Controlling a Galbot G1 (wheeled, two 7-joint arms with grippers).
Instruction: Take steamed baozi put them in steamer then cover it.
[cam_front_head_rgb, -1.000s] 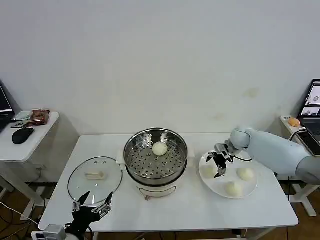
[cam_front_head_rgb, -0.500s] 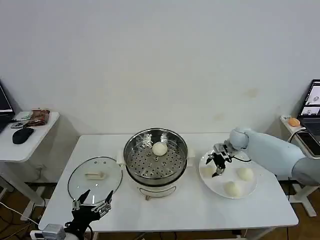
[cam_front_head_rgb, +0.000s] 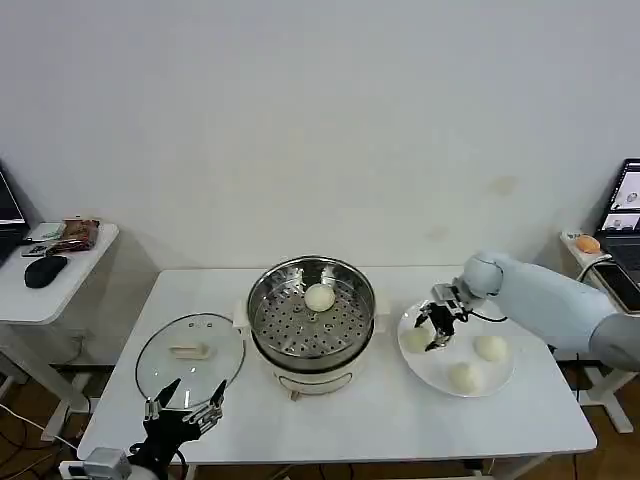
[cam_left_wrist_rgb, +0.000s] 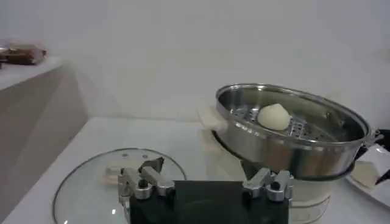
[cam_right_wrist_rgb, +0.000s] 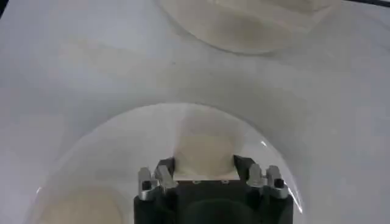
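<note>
One baozi (cam_front_head_rgb: 319, 297) lies in the steel steamer (cam_front_head_rgb: 262, 300) at the table's middle; the left wrist view shows that baozi (cam_left_wrist_rgb: 273, 116) in the steamer (cam_left_wrist_rgb: 286, 146). Three more sit on a white plate (cam_front_head_rgb: 500, 382) to the right: one at its left (cam_front_head_rgb: 414, 341), two others (cam_front_head_rgb: 491, 347) (cam_front_head_rgb: 464, 376). My right gripper (cam_front_head_rgb: 437, 325) is down on the left one, its fingers against both sides of that baozi (cam_right_wrist_rgb: 204, 149), right gripper (cam_right_wrist_rgb: 204, 165) shut on it. The glass cover (cam_front_head_rgb: 190, 350) lies flat at the left. My left gripper (cam_front_head_rgb: 185, 405) hovers open at the front edge near the cover (cam_left_wrist_rgb: 91, 182).
A side table (cam_front_head_rgb: 70, 270) with a mouse and a packet stands at the far left. Laptops (cam_front_head_rgb: 625, 215) stand at the far left and far right. Bare tabletop runs in front of the steamer (cam_front_head_rgb: 350, 420). The pot's white base (cam_right_wrist_rgb: 244, 24) shows beyond the plate (cam_right_wrist_rgb: 122, 125).
The right gripper has stayed over the plate's left baozi, shifting only slightly. The left arm has not moved.
</note>
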